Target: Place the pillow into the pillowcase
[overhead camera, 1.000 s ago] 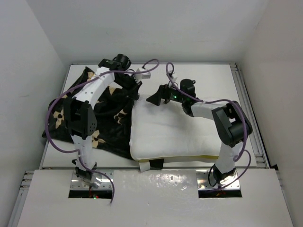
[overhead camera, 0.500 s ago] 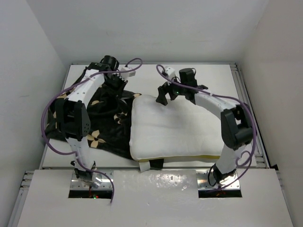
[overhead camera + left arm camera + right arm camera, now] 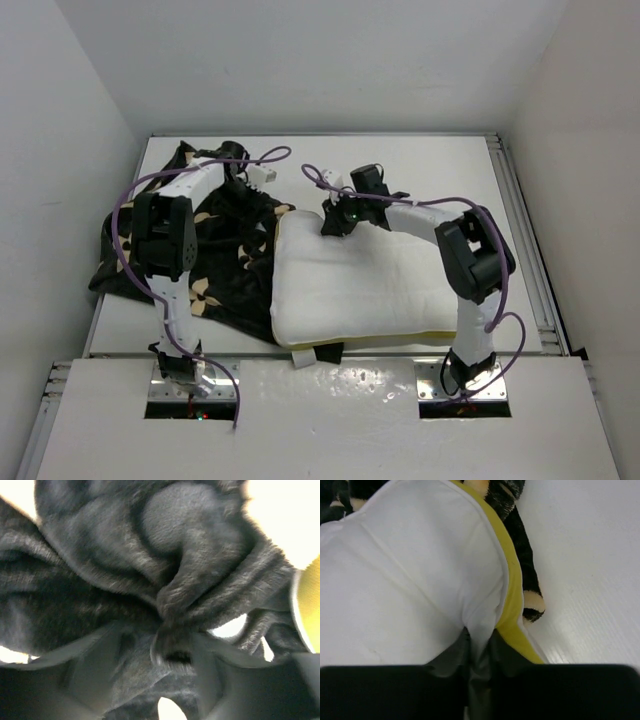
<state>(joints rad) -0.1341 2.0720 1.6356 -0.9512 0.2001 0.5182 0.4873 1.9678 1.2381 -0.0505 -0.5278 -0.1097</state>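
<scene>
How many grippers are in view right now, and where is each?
2. The left gripper sits in bunched fabric of the pillowcase at the far left; whether it is gripping is unclear. The right gripper pinches the yellow-trimmed far-left corner of the pillow. Neither is hidden.

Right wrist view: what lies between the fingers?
A pinched fold of the pillow, white beside yellow trim, between the fingers of the right gripper, seen in that view.

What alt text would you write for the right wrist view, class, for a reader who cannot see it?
The right gripper pinches a fold of the white pillow beside its yellow trim. Beyond the trim lies the black, tan-printed pillowcase on a white table.
</scene>
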